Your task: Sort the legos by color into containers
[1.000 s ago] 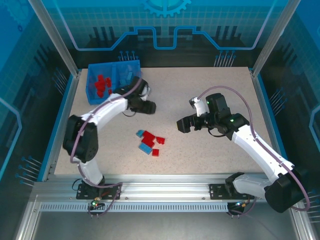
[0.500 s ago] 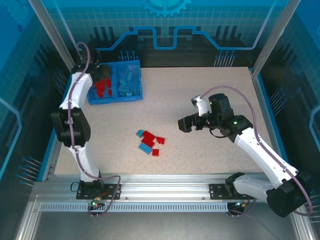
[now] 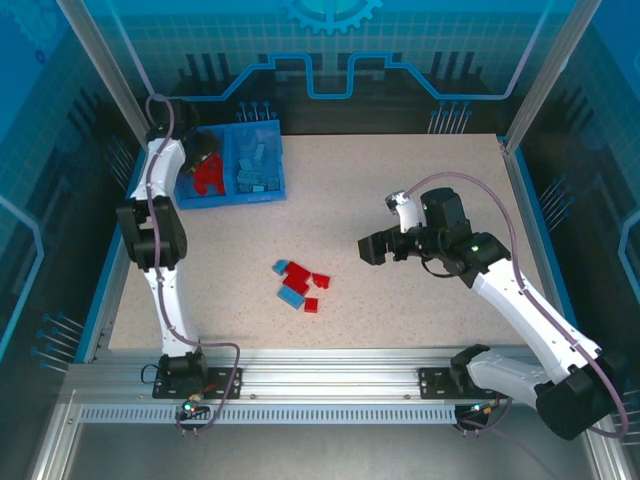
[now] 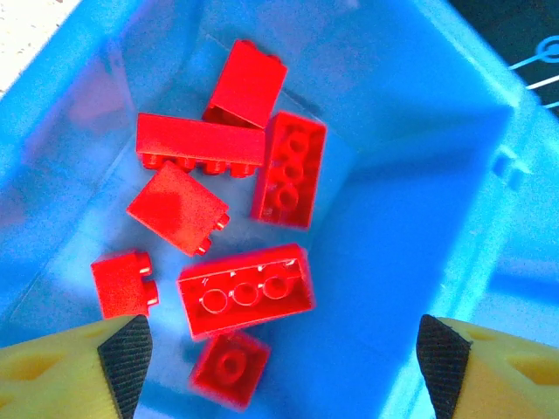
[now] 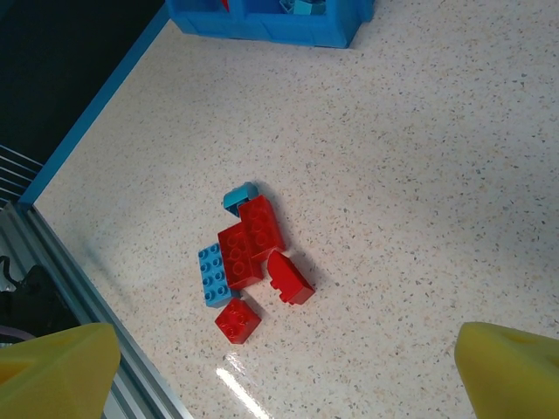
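Note:
The blue bin (image 3: 240, 200) stands at the far left of the table. Its left compartment holds red legos (image 3: 208, 178), its right one light blue legos (image 3: 256, 168). My left gripper (image 3: 205, 153) hangs open over the left compartment. Several red bricks (image 4: 244, 292) lie on its floor, and a small square one (image 4: 229, 368) lies there too, below the spread fingertips (image 4: 122, 356). On the table lies a pile of red legos (image 5: 249, 240) and blue legos (image 5: 212, 275). My right gripper (image 3: 372, 247) hovers open to the right of that pile (image 3: 300, 285), holding nothing.
A blue raised border (image 3: 118, 250) runs along the table's left side and a metal rail (image 3: 320, 385) along the near edge. Bare tabletop (image 5: 419, 157) stretches between the pile and the bin (image 5: 271, 22).
My left arm swung from the table's middle back to the bin, and its jaws opened wider over the red compartment. The right arm hardly moved.

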